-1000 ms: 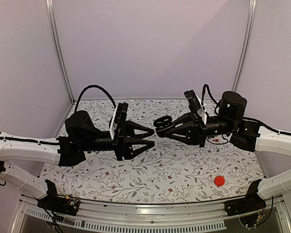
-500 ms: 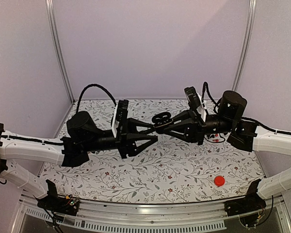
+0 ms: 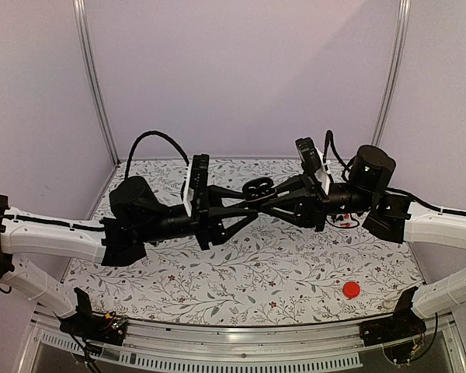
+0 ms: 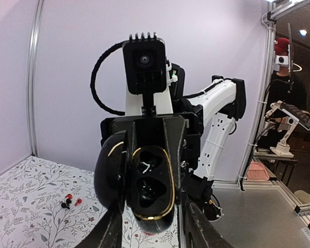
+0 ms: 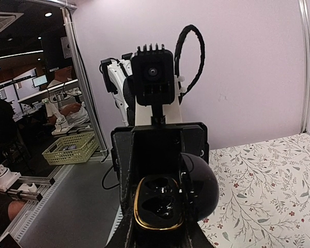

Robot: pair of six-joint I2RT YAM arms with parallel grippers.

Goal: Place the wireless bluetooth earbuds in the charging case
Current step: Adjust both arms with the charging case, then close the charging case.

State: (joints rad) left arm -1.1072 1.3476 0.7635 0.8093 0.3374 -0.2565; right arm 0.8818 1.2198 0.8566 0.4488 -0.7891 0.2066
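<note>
So, top view: both arms reach in and meet nose to nose above the back-centre of the bench [image 3: 279,268]. The charging case [image 3: 259,186] is up in the air at that meeting point. It is open, with its two round halves one behind the other, roughly front-back. The right gripper [image 3: 262,197] has its fingers clamped on the case. The left gripper [image 3: 251,205] has its fingers spread, straddling the right tips. One red disc [image 3: 351,290] lies on the bench front-right, well apart.

Left wrist: the case sits mid-frame with one open half facing the lens. That half has a gold rim, its long axis is vertical in frame, and two wells are stacked one over the other. The other half hinges off to the left, seen edge-on. Own fingers [image 4: 112,231] are splayed either side of its lower end; can't tell if they touch it.

Right wrist: the same half's gold-rimmed hollow faces this lens, with a domed back at right. Own fingers [image 5: 125,235] pinch the case from both sides at the bottom edge.
</note>
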